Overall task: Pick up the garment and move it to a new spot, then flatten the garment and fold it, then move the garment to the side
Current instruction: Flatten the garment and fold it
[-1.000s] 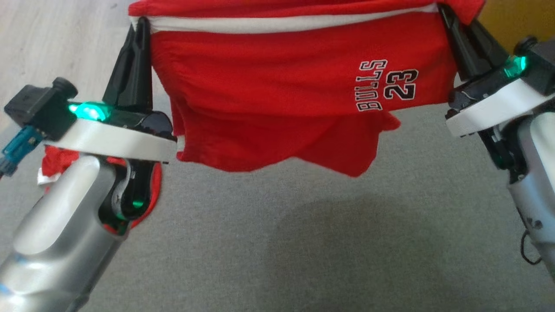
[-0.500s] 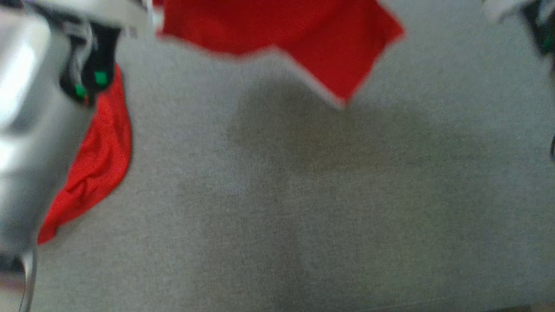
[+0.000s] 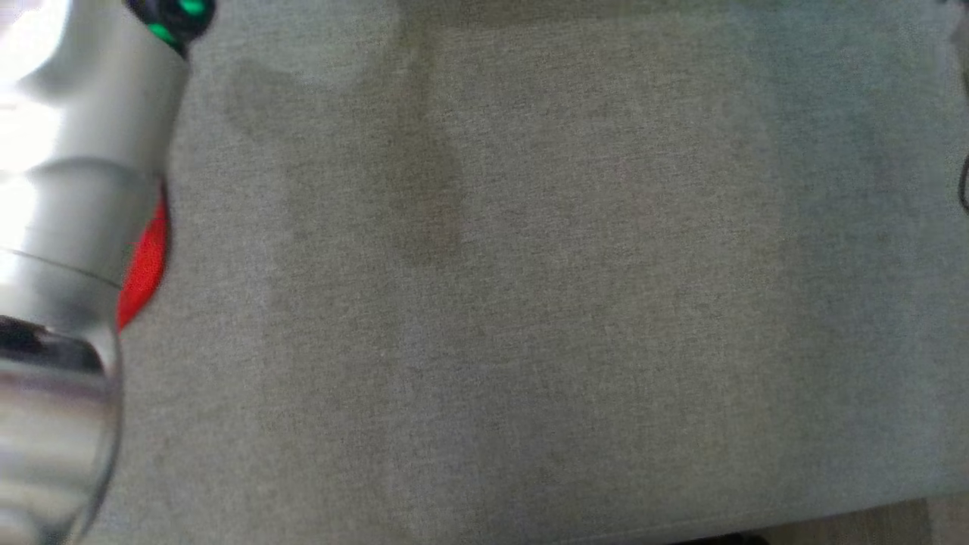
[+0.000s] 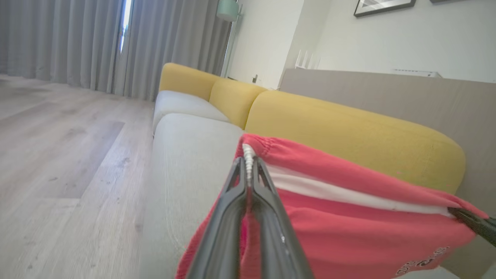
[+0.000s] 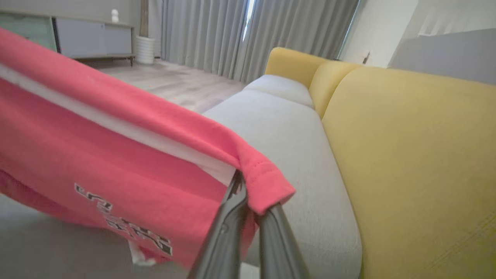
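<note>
The left gripper (image 4: 248, 172) is pinching one end of the red garment (image 4: 348, 224) at its gathered waistband, its jaws pressed together on the cloth, and the right gripper (image 5: 244, 197) is clamping the opposite end the same way, jaws closed with a fold of fabric draping over its tips. The garment is hanging stretched between the two, white stripe uppermost and dark lettering facing the right wrist camera, raised above the grey seat cushion (image 4: 186, 155) of a long sofa. Yellow back cushions (image 4: 348, 131) are running along the far side of the seat, and a flat grey-brown panel (image 4: 387, 93) is standing behind them. Pale wood flooring (image 4: 58, 155) is spreading beside the sofa toward grey floor-length curtains (image 4: 77, 42). A framed picture (image 4: 383, 6) is hanging on the white wall, and a low cabinet (image 5: 93, 38) is sitting across the room. In the head view, grey fabric surface (image 3: 530, 303) is lying below, with a pale forearm (image 3: 68, 189) at the left partly covering a sliver of red cloth (image 3: 144, 265).
</note>
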